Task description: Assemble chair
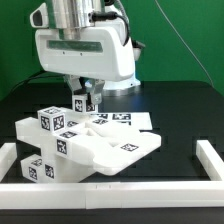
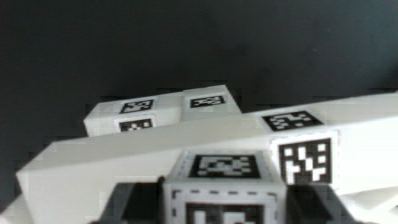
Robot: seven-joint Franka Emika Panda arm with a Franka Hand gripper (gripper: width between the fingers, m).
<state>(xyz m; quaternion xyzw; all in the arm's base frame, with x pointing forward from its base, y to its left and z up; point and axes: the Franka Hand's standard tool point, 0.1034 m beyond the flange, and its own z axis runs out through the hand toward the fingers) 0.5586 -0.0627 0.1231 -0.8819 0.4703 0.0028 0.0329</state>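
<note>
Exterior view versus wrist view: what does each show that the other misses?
Only the exterior view shows the arm's white body, the white border rails and the marker board behind the chair. Only the wrist view looks down close past the jaws onto a small tagged block between them. Both show the white tagged chair parts on the black table.

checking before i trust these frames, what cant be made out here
- Pincer grip: in the exterior view the arm's white housing covers its upper part; contact with the chair is too small to judge.
- Wrist view: the tagged cube is cut off by the frame edge, blurred.
- Marker board: mostly hidden behind the chair.
</note>
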